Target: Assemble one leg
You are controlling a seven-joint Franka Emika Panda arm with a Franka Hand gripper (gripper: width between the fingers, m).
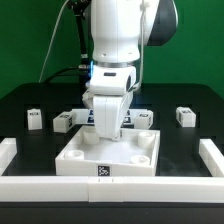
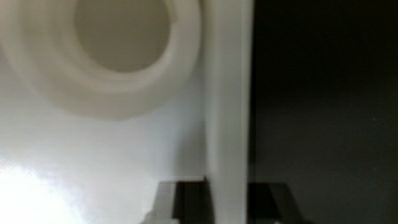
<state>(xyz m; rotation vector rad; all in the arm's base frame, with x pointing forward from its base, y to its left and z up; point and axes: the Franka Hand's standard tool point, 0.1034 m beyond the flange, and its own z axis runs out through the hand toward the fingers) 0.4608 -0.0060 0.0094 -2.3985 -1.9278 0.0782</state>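
Small white tagged legs lie on the black table: two at the exterior view's left, one at the right, and one behind the panel. The large white square panel with corner sockets lies in the middle. My gripper is down at the panel's back edge. In the wrist view my gripper straddles the panel's thin edge wall, with one dark fingertip on each side, pressed against it. A round socket shows close by. No leg is in the gripper.
A white raised rim borders the work area at the exterior view's left, right and front. Black table shows beside the panel's edge. The arm's body hides the table's middle rear.
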